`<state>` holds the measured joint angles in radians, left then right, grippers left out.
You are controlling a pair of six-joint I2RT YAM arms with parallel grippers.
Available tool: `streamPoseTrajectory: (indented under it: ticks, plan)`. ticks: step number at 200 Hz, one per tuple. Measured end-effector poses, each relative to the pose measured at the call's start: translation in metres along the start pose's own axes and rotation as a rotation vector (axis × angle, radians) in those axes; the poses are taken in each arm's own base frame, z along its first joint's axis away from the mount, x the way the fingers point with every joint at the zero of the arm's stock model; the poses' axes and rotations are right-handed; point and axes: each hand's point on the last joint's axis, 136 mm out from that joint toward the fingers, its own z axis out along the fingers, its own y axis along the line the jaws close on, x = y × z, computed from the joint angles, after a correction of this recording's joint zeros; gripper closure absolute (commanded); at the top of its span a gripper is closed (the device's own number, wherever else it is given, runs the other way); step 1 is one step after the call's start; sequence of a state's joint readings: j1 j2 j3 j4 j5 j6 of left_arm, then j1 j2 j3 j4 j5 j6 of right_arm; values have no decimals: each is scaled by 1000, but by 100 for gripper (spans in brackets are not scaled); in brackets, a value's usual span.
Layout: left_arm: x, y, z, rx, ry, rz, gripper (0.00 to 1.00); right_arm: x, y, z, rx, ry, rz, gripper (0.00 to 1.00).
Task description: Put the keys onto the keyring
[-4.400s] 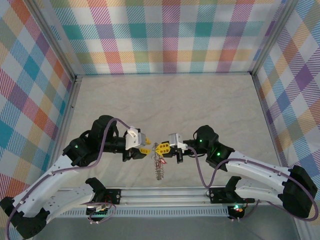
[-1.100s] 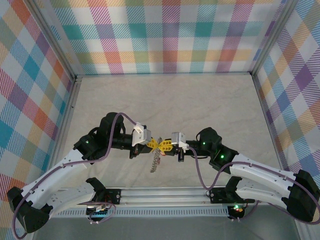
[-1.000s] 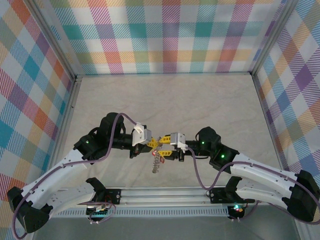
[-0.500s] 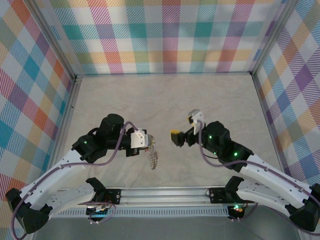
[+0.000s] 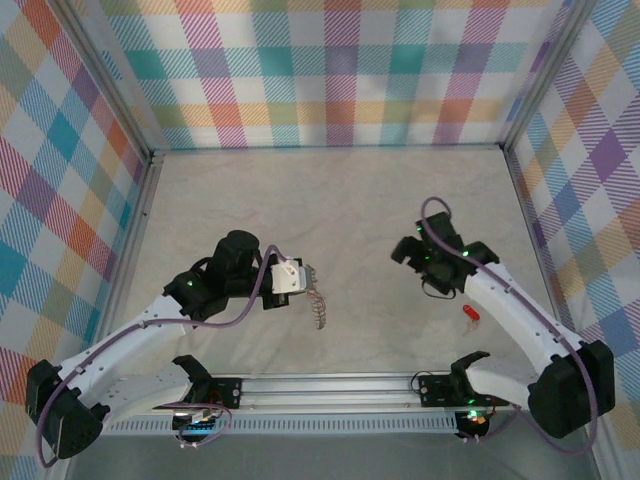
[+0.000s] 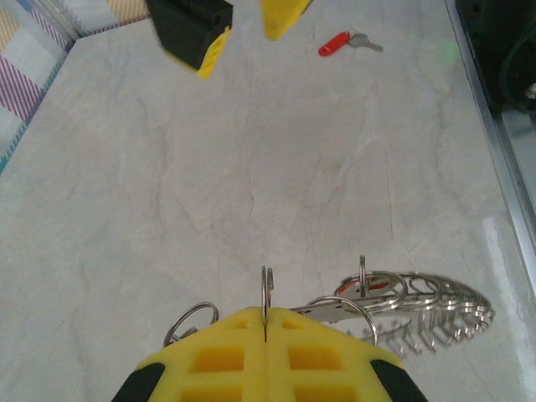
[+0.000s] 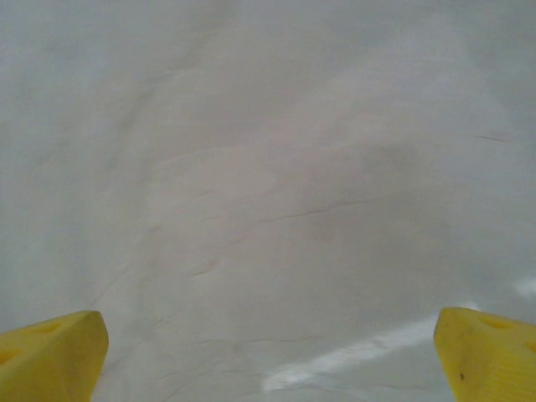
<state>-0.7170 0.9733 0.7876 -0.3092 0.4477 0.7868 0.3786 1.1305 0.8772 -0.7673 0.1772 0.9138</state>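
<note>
My left gripper (image 6: 265, 325) is closed on the keyring (image 6: 402, 303). My right gripper (image 7: 270, 356) stands wide open over the tabletop (image 7: 276, 167); a red key (image 6: 335, 43) lies apart.

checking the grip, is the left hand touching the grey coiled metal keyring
Touching: the left wrist view shows the left hand shut on a wire loop of the grey coiled metal keyring.

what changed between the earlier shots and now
The right gripper opened its jaws and drew back from the keyring, swinging off to the right. A red key now shows on the table where that arm had been. The left gripper stayed near the middle, jaws shut on the keyring, which still hangs from it.
</note>
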Motion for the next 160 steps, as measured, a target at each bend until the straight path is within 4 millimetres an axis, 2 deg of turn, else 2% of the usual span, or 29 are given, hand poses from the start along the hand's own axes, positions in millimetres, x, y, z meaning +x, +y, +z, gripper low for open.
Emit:
streamPoseTrajectory:
  ticks: [28,60,107,136,160]
  plan:
    - [-1,4,5,-17,-21,-54,100,-11,-55,-3,110,55,186,2]
    - [-6,8,4,-34,-39,-102,100,-4,-103,5,212,137,331,4]
    - [-13,13,2,-50,-69,-137,100,6,-122,35,251,227,423,7]
    - [-15,14,2,-54,-82,-163,100,-1,-134,49,314,217,414,7]
    - [-12,13,3,-54,-76,-177,100,-13,-142,50,354,176,411,7]
